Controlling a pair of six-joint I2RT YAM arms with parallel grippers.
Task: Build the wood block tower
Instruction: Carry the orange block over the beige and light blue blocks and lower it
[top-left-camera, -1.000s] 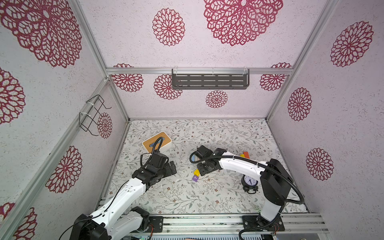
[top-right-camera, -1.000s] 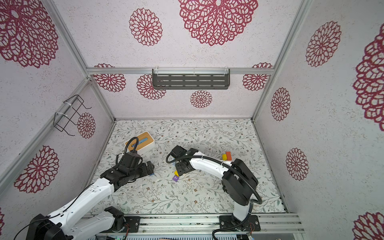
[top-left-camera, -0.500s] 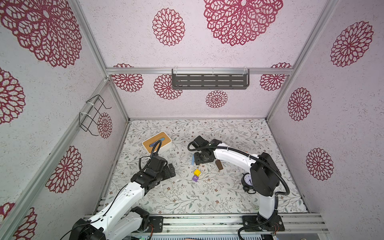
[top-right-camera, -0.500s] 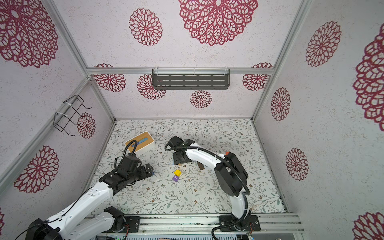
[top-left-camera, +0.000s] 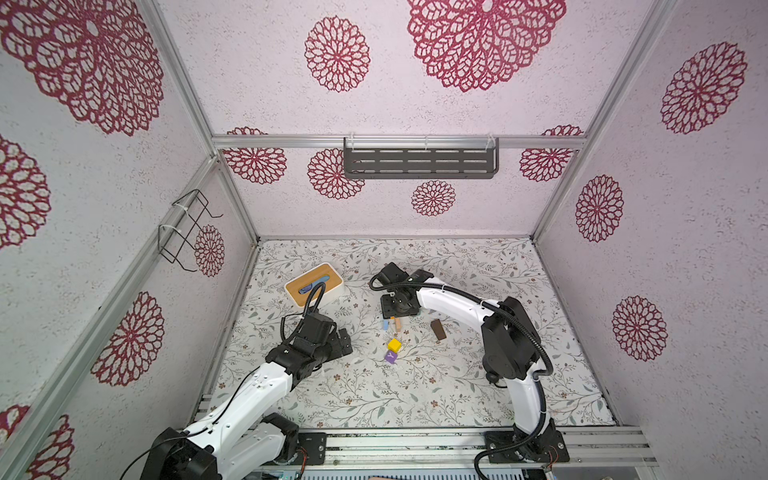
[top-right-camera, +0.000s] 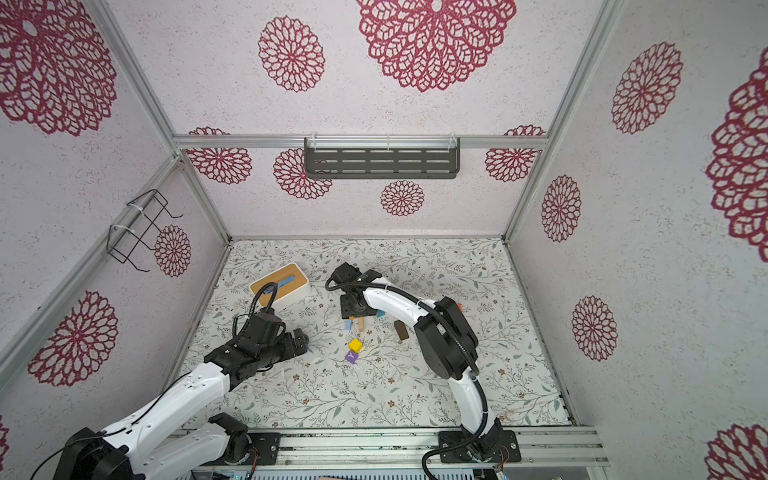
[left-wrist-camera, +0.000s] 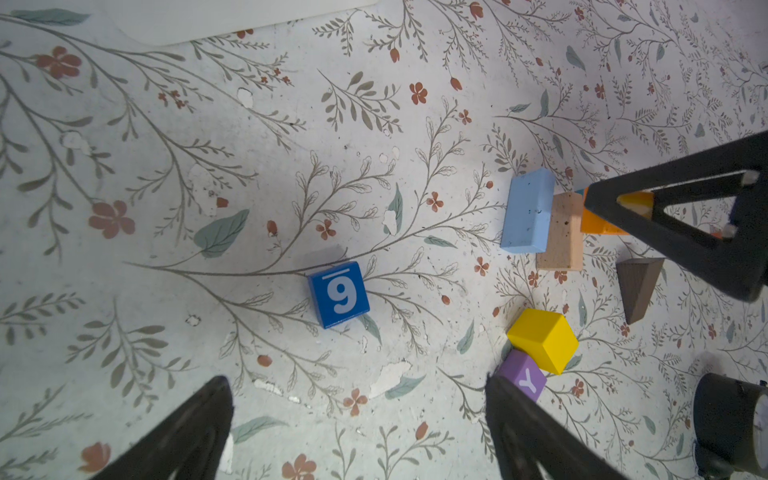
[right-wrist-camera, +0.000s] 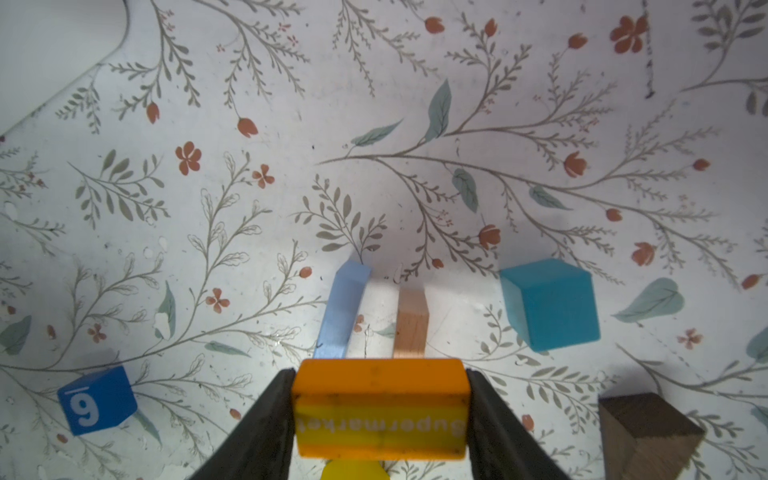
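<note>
Right end effector (right-wrist-camera: 379, 376) grips orange block (right-wrist-camera: 380, 388), partly covering tan bar (right-wrist-camera: 410, 324); left end effector (left-wrist-camera: 356, 380) gapes empty

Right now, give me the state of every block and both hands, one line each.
left hand: open, empty.
right hand: shut on orange block.
orange block: gripped, over both bars.
light blue bar: on edge, on table.
tan bar: on edge beside it.
teal cube: loose on table.
blue "9" cube: loose, alone.
yellow cube: against purple "Y" cube.
purple "Y" cube: on table, unstacked.
dark brown block: lying loose.
</note>
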